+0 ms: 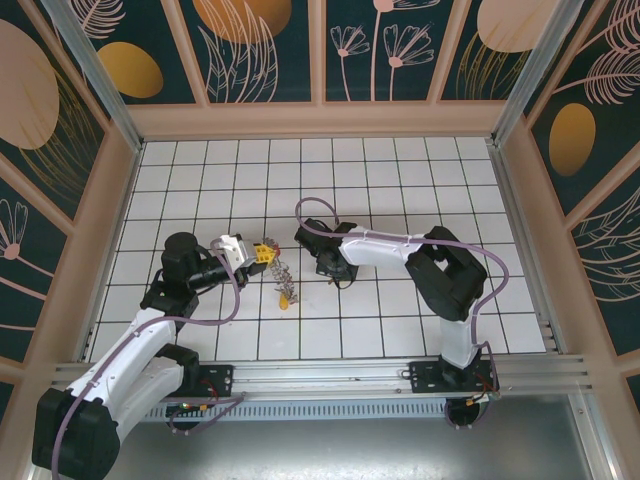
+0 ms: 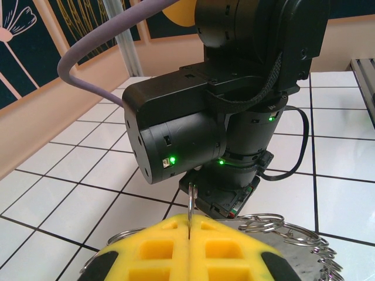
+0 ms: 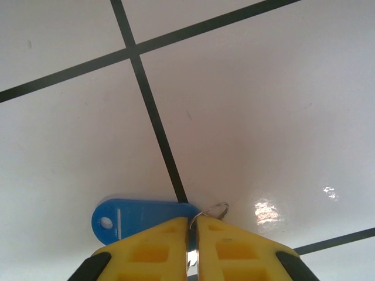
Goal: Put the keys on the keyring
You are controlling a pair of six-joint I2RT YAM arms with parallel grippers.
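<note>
The step in hand looks like bringing one key over to the ring. To do it well, I'd say the right tool (image 3: 192, 228) should lift the blue key (image 3: 140, 216) without letting its small loop (image 3: 215, 209) twist. It should then carry the key left to the bare wire of the keyring (image 2: 191, 199), while the left arm holds steady for threading.

The right tool's yellow fingers are slightly apart, with that small loop between them. The blue key lies flat on the white tiled surface (image 3: 263, 117), beside a dark grout line.

The left tool (image 2: 189, 228) is pinched shut, on the keyring's thin wire, just in front of the right arm's wrist. A bunch of smaller rings (image 2: 281, 228) hangs off it to the right. Seen from above, the bunch trails toward the near side and ends in a yellow tag (image 1: 287, 297).
</note>
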